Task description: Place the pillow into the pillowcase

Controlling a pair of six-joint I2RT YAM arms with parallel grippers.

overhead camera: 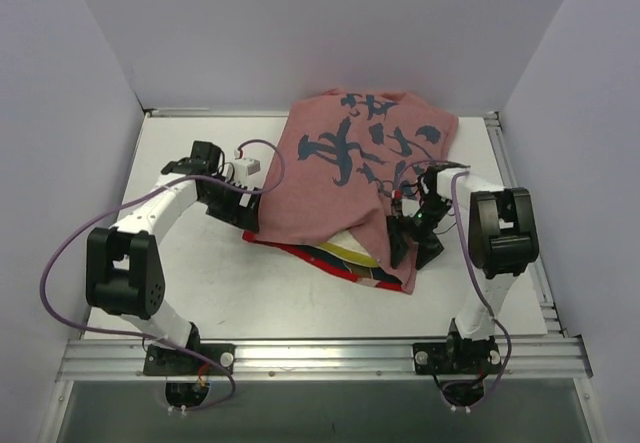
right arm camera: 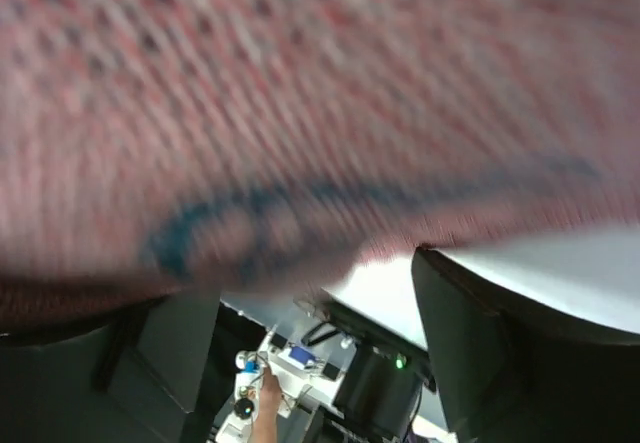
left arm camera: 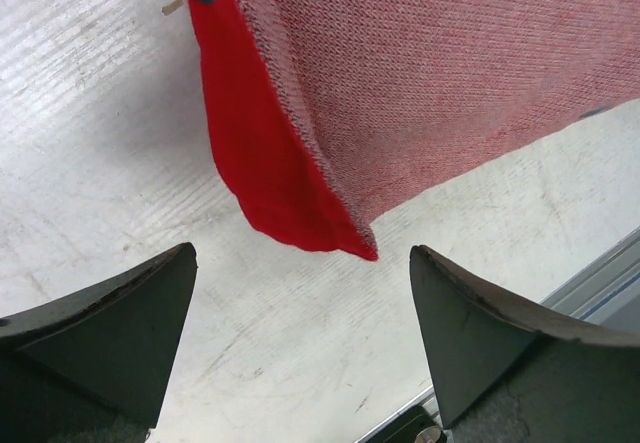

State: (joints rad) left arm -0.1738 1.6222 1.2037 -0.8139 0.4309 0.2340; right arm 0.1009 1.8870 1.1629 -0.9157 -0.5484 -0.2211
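This is a robotics lab, set up as a purpose-built test cell. A white table (overhead camera: pixel 180 293) is boxed in on three sides by plain pale partition panels (overhead camera: pixel 300 33) and edged with a bare aluminium rail (overhead camera: pixel 330 355) along its near side — similar profile runs up the right edge. Two black-and-white robot arms, the left arm (overhead camera: pixel 125 268) and the right arm (overhead camera: pixel 500 233), are bolted at that rail, with purple cables (overhead camera: pixel 45 268) looping loose from them. The right wrist view, though blurred, shows dark electronics (right arm camera: pixel 385 383) with a green light in the background.
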